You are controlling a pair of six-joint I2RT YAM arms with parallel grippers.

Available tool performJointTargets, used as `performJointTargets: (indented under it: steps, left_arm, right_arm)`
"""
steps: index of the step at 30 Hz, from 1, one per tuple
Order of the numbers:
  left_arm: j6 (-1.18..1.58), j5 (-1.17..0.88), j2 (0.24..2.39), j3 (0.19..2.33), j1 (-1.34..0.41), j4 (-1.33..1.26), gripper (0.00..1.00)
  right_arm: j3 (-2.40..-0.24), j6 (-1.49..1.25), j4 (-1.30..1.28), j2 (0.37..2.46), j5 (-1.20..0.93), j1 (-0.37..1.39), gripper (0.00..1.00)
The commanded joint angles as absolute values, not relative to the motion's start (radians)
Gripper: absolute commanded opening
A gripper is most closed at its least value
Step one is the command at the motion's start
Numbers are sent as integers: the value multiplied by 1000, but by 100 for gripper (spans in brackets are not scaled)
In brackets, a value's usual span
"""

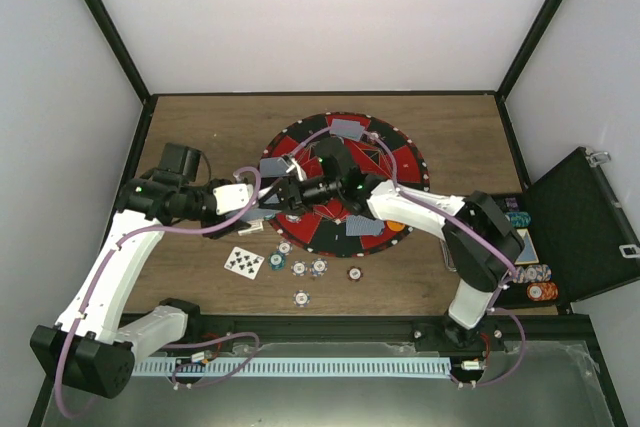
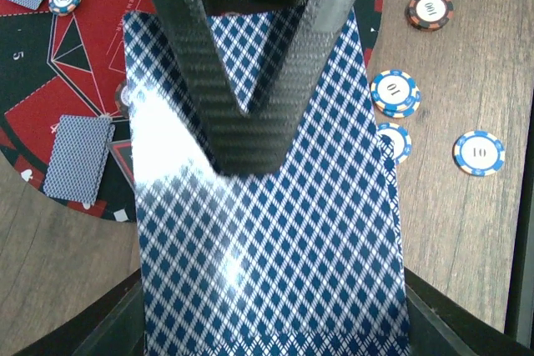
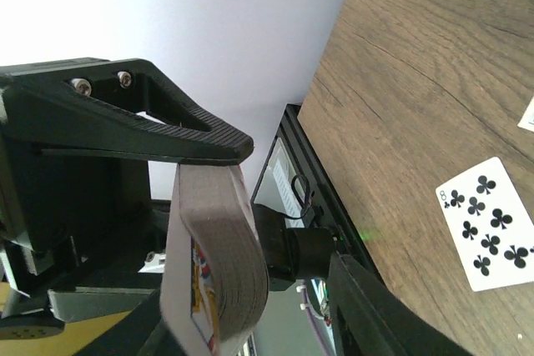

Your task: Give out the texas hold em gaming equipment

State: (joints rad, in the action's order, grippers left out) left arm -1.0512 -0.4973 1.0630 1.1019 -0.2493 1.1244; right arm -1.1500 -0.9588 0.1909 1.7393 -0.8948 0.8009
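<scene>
A deck of playing cards [image 2: 267,248] with blue diamond backs fills the left wrist view, and my left gripper [image 2: 271,318] is shut on it above the mat's near-left edge [image 1: 262,209]. My right gripper [image 1: 300,189] meets it there. One black finger [image 2: 250,122] lies across the top card. In the right wrist view the deck [image 3: 221,248] stands edge-on and bowed between the right gripper's [image 3: 292,206] jaws: the upper finger touching it is the left gripper's. Single cards [image 1: 350,128] lie face down on the round mat [image 1: 400,162]. Several chips [image 1: 299,268] lie on the wood.
An eight of clubs [image 1: 243,262] lies face up left of the chips, also seen as the card [image 3: 486,223] in the right wrist view. The open black case [image 1: 575,222] at the right edge holds more chips [image 1: 540,292]. Dark frame rails border the table.
</scene>
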Motion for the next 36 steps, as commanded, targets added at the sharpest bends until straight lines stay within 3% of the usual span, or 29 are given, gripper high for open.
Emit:
performJointTargets:
  steps: [1, 9, 17, 25, 30, 36]
  left_arm:
    - [-1063, -538, 1052, 1114, -247, 1119, 4]
    - [-1054, -541, 1059, 1120, -248, 1118, 4]
    - [-1054, -533, 1056, 1119, -247, 1119, 4]
    - [-1056, -526, 1058, 1114, -248, 1116, 4]
    - [-1051, -525, 1060, 1113, -247, 1115, 4]
    - [-1045, -522, 1061, 1107, -247, 1113, 4]
  right_arm:
    - [-1134, -923, 83, 1700, -834, 766, 37]
    - [-1126, -912, 61, 1657, -826, 758, 15]
    - [-1120, -882, 3, 1605, -818, 724, 3]
    - [-1144, -765, -145, 1567, -846, 612, 1]
    - [-1286, -528, -415, 1648, -748, 532, 1]
    - [-1529, -298, -635, 1813, -343, 512, 1]
